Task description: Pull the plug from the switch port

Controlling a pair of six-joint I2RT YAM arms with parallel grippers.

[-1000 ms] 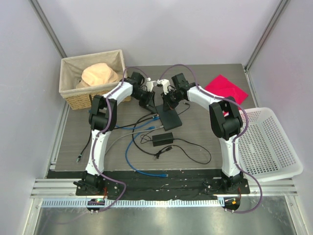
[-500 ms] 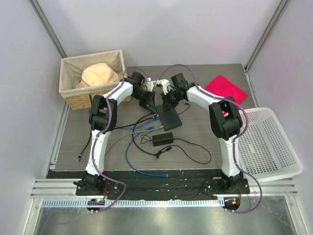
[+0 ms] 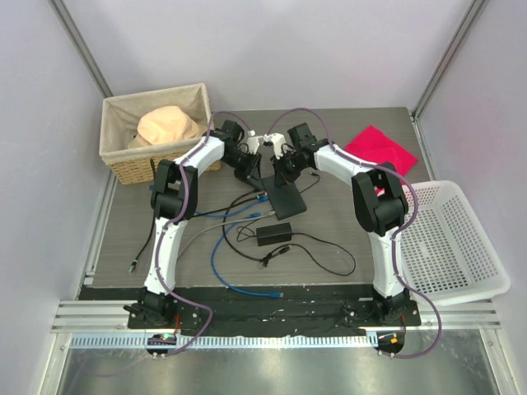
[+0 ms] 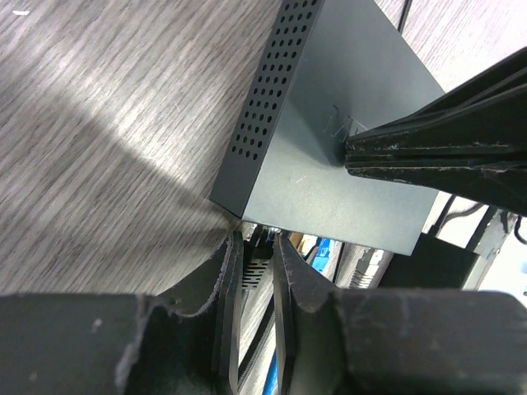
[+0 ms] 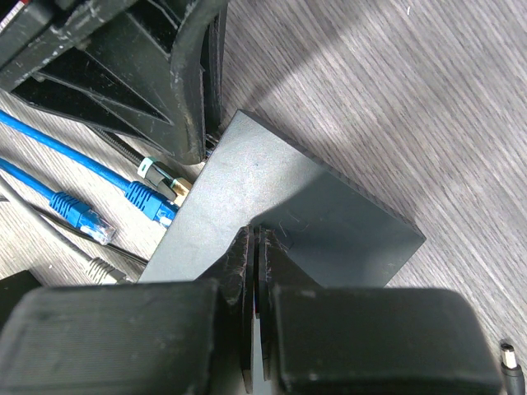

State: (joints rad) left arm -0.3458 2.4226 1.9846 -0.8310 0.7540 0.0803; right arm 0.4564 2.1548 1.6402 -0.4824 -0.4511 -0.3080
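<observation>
The switch (image 3: 286,196) is a flat black box in the middle of the table. In the left wrist view the switch (image 4: 329,123) shows its perforated side. My left gripper (image 4: 257,245) is at its socket edge, the jaws closed on a black plug (image 4: 254,271) that sits in a port. In the top view the left gripper (image 3: 249,171) is at the switch's far left corner. My right gripper (image 5: 255,234) is shut, and its tips press down on the switch's top (image 5: 313,214). It shows beside the left one in the top view (image 3: 282,173).
Blue-plugged cables (image 5: 152,197) lie loose by the socket edge. A black adapter brick (image 3: 273,233) and cables lie nearer the arms. A wicker basket (image 3: 156,132) is far left, a pink cloth (image 3: 380,146) far right, a white basket (image 3: 457,243) right.
</observation>
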